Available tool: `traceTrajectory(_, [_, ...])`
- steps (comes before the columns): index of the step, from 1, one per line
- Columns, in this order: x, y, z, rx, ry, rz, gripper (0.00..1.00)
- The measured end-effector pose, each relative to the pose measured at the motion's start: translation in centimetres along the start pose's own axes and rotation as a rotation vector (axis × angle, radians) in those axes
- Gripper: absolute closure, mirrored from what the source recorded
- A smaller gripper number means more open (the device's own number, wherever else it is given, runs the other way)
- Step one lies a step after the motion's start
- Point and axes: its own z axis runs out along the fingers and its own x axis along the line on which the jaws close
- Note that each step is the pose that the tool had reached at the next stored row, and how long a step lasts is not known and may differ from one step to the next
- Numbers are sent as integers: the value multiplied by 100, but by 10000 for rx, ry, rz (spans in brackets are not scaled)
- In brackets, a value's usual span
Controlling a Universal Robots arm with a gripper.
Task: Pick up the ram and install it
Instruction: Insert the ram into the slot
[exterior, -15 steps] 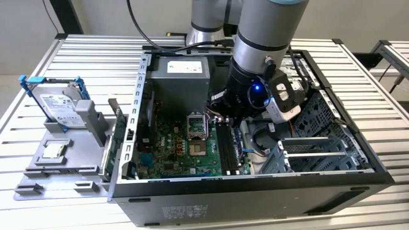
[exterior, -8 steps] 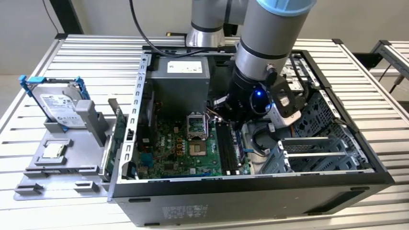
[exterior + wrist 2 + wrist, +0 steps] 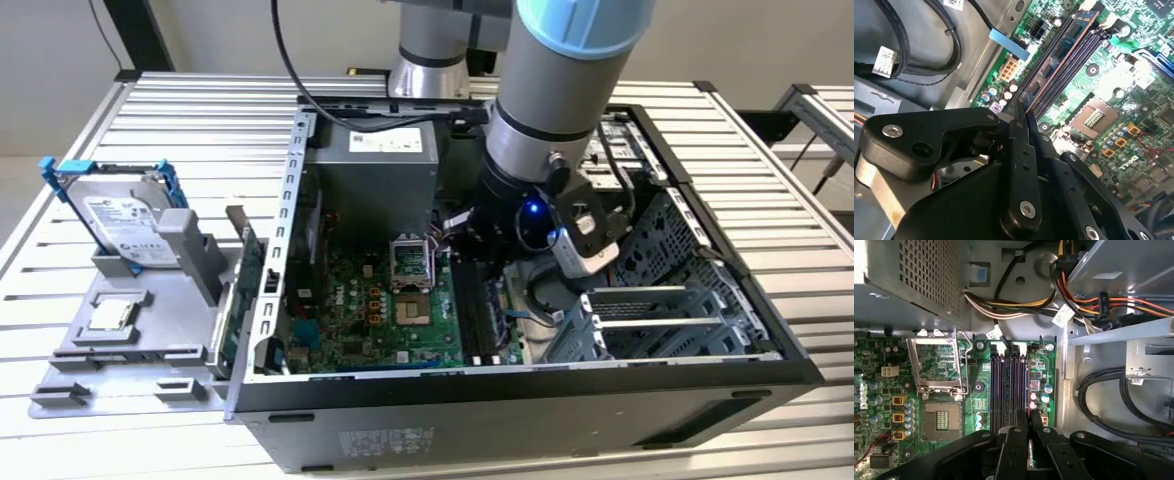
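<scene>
One end effector [image 3: 1021, 117] clamped on ram [image 3: 1061, 47] over memory slots [image 3: 1004, 385]; cable bundle [image 3: 1004, 305] nearby.

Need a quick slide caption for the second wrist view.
End effector shut on the ram, lowering it edge-on into a motherboard memory slot.

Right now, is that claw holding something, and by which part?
Yes: the claw is shut on the ram, pinching one end of the thin stick over the memory slots.
</scene>
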Motion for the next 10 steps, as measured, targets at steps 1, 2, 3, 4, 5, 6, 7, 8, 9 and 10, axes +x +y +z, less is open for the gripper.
traceTrajectory(1, [3, 0, 18, -1, 0, 0, 100])
traceTrajectory(2, [3, 0, 36, -1, 0, -2, 100])
traceTrajectory(3, [4, -1, 55, 1, 0, -3, 100])
traceTrajectory(4, [4, -2, 73, 0, 0, -4, 100])
traceTrajectory(5, [4, -3, 92, 0, 0, -3, 100])
traceTrajectory(6, [5, -3, 107, -2, 0, -3, 100])
traceTrajectory(7, [5, -3, 111, -2, 0, -3, 100])
traceTrajectory(8, [6, -3, 110, -1, 1, -3, 100])
traceTrajectory(9, [6, -3, 110, 0, 2, -4, 100])
traceTrajectory(10, [6, -2, 111, -1, 4, -6, 100])
